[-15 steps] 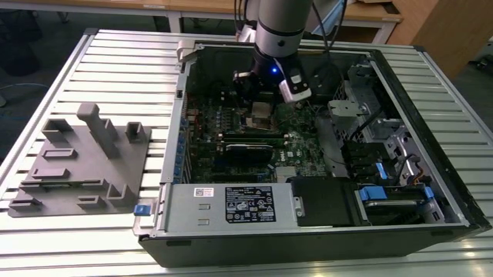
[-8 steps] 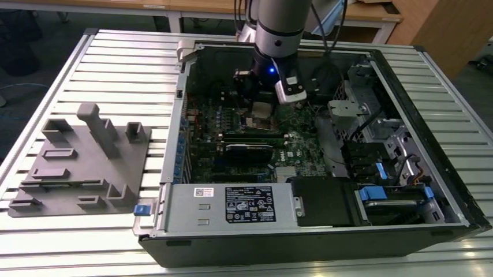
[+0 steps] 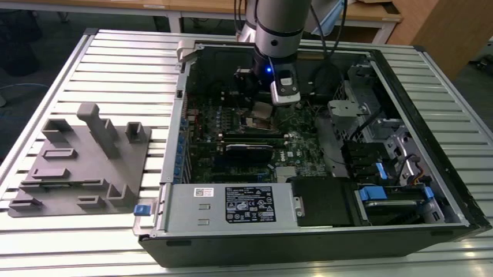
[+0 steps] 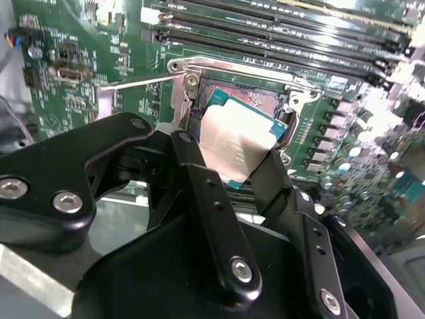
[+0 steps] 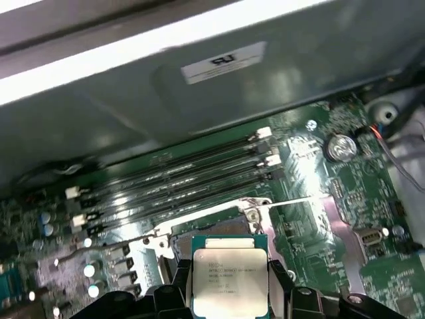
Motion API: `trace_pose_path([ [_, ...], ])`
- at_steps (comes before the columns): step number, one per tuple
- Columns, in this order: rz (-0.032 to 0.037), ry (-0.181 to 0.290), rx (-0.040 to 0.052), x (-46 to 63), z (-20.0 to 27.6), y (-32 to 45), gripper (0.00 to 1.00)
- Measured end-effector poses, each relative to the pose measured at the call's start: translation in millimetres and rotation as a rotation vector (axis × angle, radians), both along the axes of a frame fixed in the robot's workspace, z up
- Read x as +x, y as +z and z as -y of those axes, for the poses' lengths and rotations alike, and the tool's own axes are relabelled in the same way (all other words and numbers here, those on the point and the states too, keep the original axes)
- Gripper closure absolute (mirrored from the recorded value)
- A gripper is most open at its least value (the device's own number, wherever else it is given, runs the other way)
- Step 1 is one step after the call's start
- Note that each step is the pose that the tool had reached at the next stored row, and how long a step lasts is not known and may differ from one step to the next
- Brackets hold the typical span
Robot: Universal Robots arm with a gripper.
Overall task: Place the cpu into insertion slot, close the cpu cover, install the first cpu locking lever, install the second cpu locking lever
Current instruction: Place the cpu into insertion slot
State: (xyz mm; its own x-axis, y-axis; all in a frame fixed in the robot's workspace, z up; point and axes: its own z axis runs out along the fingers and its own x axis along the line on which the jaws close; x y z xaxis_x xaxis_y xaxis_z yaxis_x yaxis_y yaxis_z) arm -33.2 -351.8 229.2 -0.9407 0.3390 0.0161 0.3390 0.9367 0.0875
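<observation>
Your gripper [image 4: 234, 154] is closed on the cpu [image 4: 229, 136]. Its two black fingers [image 4: 199, 186] press on opposite edges of the chip, so the jaws stand only as far apart as the chip is wide. The dull silvery top faces up, and a strip of the green underside shows along one edge.

You are holding the cpu tilted over the socket [image 4: 247, 98], with one corner lower than the rest. You cannot tell from these views whether that corner touches the socket. The dark bed of the socket lies uncovered beside the chip, with bright metal framing around it. A thin metal lever [image 4: 139, 82] sticks out sideways from one corner of that framing, lying flat over the green board [image 4: 60, 100]. Rows of long black memory slots [image 4: 265, 40] run along the far side of the socket.

In the first wrist view the cpu [image 5: 229, 269] sits square between the fingers, just in front of the socket [image 5: 202, 236], with the lever [image 5: 299, 200] pointing away from it.

In the exterior view your arm [image 3: 277, 29] reaches straight down into the open computer case [image 3: 308, 251], which lies on a slatted metal table [image 3: 115, 57]. The gripper [image 3: 266, 107] hangs above the middle of the board. A box with a white label [image 3: 231, 205] fills the near end of the case. A grey moulded block [image 3: 85, 156] rests on the table at the exterior view's left.
</observation>
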Motion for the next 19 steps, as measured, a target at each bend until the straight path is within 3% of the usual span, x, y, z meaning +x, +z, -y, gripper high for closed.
trace_pose_path([
  [13,0.0000,-0.236,0.0000,0.0,0.0,-0.7,0.46],
  [19,0.0000,-0.247,0.0000,0.0,0.0,-0.7,0.46],
])
